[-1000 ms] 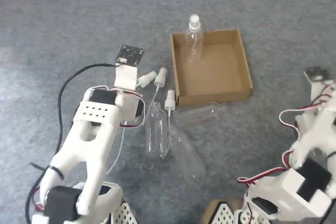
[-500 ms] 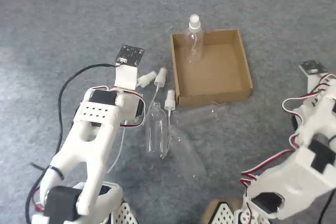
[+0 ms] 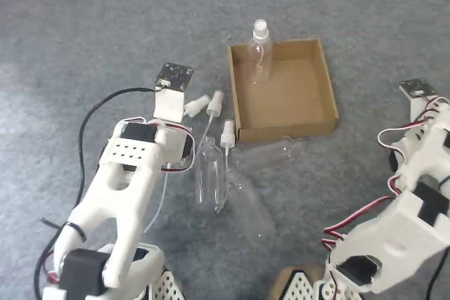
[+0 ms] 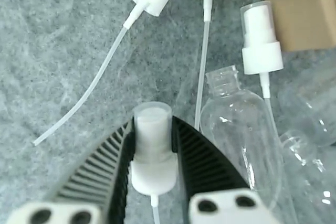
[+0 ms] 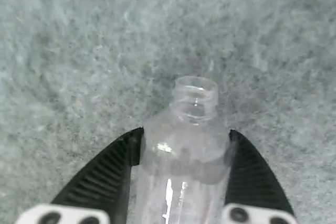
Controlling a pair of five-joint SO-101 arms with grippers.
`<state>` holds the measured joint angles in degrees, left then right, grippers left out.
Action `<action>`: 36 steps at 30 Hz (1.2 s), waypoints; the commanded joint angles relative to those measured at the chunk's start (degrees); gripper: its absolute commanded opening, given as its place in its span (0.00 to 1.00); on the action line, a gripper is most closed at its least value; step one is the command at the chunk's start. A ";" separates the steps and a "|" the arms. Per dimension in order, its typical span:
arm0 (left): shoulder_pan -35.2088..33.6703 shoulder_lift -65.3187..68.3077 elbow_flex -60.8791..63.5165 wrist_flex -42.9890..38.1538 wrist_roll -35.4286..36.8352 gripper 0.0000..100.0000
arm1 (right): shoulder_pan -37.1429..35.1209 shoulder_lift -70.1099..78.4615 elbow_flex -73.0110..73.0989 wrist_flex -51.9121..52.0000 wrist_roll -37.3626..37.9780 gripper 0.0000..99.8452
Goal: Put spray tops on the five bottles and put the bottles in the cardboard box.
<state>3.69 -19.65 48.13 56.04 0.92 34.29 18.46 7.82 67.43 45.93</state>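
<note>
Held: white plastic spray top point(image 4: 153, 157) clamped in left gripper point(image 4: 152, 124) fingers; clear plastic bottle point(image 5: 184, 174) clamped in right gripper point(image 5: 185, 134) fingers, neck pointing away.

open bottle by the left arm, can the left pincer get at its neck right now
Probably yes: the left pincer, shut on a spray top, sits beside the open bottle, whose neck is uncovered; only a loose top's tube lies between.

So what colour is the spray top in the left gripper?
White; the spray top shows best in the left wrist view.
</note>
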 commanded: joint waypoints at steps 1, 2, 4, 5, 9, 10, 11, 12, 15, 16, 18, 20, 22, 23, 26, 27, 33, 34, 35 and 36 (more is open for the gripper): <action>0.18 -2.73 -0.48 -1.32 -0.62 0.01 | -0.66 -0.48 -3.16 -0.75 -0.88 0.15; 0.18 -2.73 -0.48 -1.32 -0.62 0.01 | -0.66 -0.57 -3.16 -0.75 -0.88 0.15; 0.18 -2.73 -0.48 -1.32 -0.62 0.01 | -0.66 -1.01 -3.16 -0.22 -0.70 0.14; 0.18 -2.73 -0.48 -1.41 -0.62 0.01 | -1.01 -1.10 -3.25 -0.13 -0.62 0.12; 0.18 -2.73 -0.48 -1.41 -0.44 0.01 | -2.77 -1.54 -4.75 0.31 -0.44 0.00; 0.18 -2.81 -0.48 -1.41 -0.44 0.01 | -3.30 -2.33 -5.71 1.63 -0.53 0.01; 0.09 -3.08 -0.48 -1.41 -0.44 0.01 | -3.82 -3.30 -6.77 3.47 -0.70 0.02; 0.09 -3.16 -0.48 -1.41 -0.35 0.01 | -4.62 -4.62 -7.82 5.49 -0.79 0.01; -0.18 -3.25 -0.48 -1.49 -0.35 0.01 | -8.84 -9.80 -10.11 11.82 -0.97 0.01; -0.18 -3.25 -0.57 -1.49 -0.35 0.01 | -10.77 -12.09 -10.20 13.49 -1.32 0.01; -0.26 -3.25 -0.66 -1.49 -0.26 0.01 | -14.64 -17.27 -10.02 15.78 -4.31 0.01; -0.26 -3.34 -0.75 -1.49 -0.26 0.01 | -18.86 -22.64 -10.02 17.54 -7.74 0.01; -0.26 -3.34 -0.84 -1.41 -0.26 0.01 | -24.04 -28.00 -9.93 19.21 -11.16 0.01; -0.26 -3.34 -0.84 -1.41 -0.26 0.01 | -27.03 -30.46 -9.93 20.26 -13.01 0.01; -0.26 -3.60 -1.01 -1.41 -0.26 0.01 | -37.32 -36.44 -9.58 22.46 -18.20 0.01; -0.26 -4.48 -1.01 -1.23 -0.26 0.01 | -41.10 -38.02 -8.35 22.29 -19.43 0.01; -4.22 -20.04 2.95 0.35 2.11 0.01 | -61.67 -44.00 6.15 11.03 -21.27 0.01; -5.80 -23.65 4.00 0.09 2.20 0.01 | -63.43 -44.79 8.79 7.87 -21.36 0.01; -7.30 -27.16 4.97 -0.09 2.29 0.01 | -64.92 -45.67 11.25 4.88 -22.15 0.01; -8.79 -30.59 5.67 -0.26 2.46 0.01 | -66.15 -46.37 13.71 2.07 -23.38 0.01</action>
<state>-0.53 -36.00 52.18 56.13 2.15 -25.67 -22.59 14.07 80.18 25.36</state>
